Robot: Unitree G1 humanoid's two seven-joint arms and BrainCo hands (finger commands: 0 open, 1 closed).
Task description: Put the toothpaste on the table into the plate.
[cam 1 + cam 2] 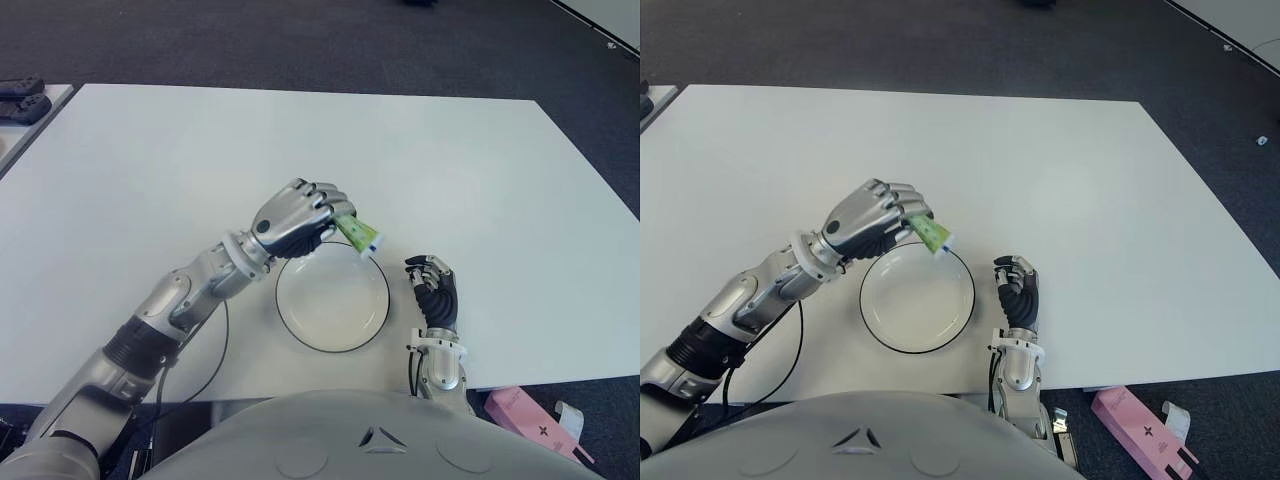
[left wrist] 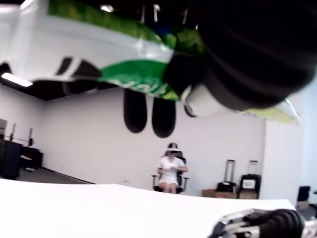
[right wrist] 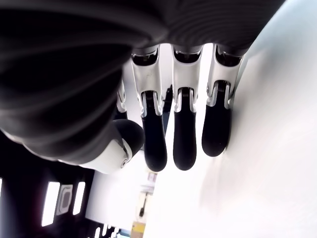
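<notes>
The table (image 1: 480,170) is white and wide. On it, near the robot's edge, stands the plate (image 1: 333,341), round and white with a thin dark rim. Nothing lies inside the plate; its inner surface is bare.

The left hand (image 1: 300,220) is above the far left part of the plate's rim. Its fingers (image 1: 325,200) are curled tightly around the toothpaste (image 1: 357,233), a green and white tube. The tube sticks out from the fingertips toward the robot's right and tilts downward, so its free end hangs over the far rim of the plate. From the eye views I cannot tell whether this end touches the rim. In the left wrist view the tube (image 2: 99,44) lies across the palm, with a dark finger pressed over it.

The right hand (image 1: 433,290) shows just beside the plate, on its right side. Its fingers (image 3: 184,134) are bent loosely and hold nothing; their tips are close to the white table surface.
</notes>
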